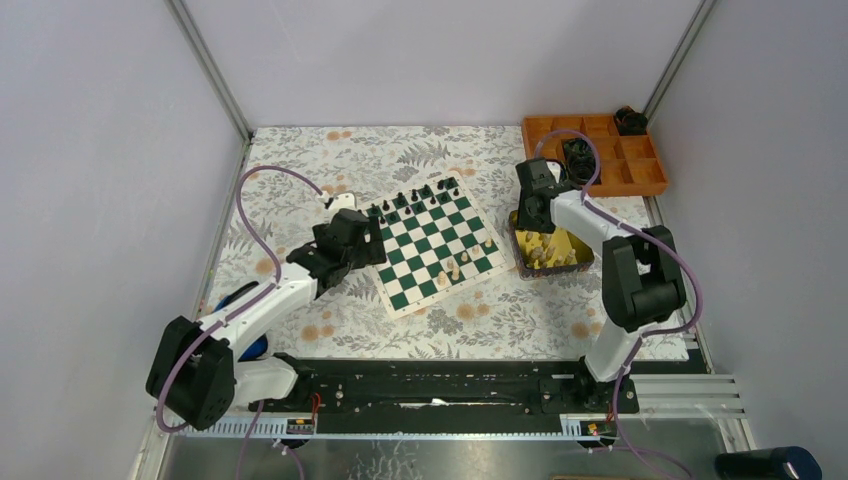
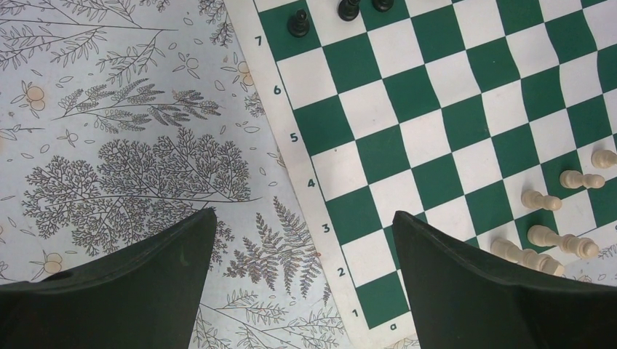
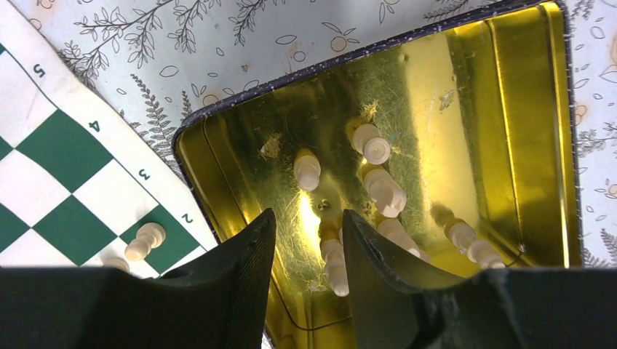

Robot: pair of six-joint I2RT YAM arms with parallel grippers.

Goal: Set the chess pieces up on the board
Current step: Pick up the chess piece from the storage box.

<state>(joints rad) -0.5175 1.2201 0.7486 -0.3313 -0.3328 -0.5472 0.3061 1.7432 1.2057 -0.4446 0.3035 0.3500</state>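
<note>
The green-and-white board (image 1: 430, 250) lies mid-table. Black chess pieces (image 1: 415, 195) stand along its far edge, and a few cream ones (image 1: 455, 268) stand at its near right corner. My left gripper (image 1: 350, 235) hovers open over the board's left border (image 2: 313, 182), nothing between its fingers (image 2: 303, 213). My right gripper (image 1: 528, 215) hangs over the gold tin (image 3: 473, 87), which holds several cream pieces (image 3: 377, 149). Its jaws (image 3: 309, 213) stand a little apart with no piece between them.
An orange compartment tray (image 1: 640, 180) sits at the back right with dark items in it. Frame posts and white walls close in the table on three sides. The cloth left of the board (image 2: 145, 167) is bare. Cream pieces (image 2: 542, 200) stand near the left gripper's right finger.
</note>
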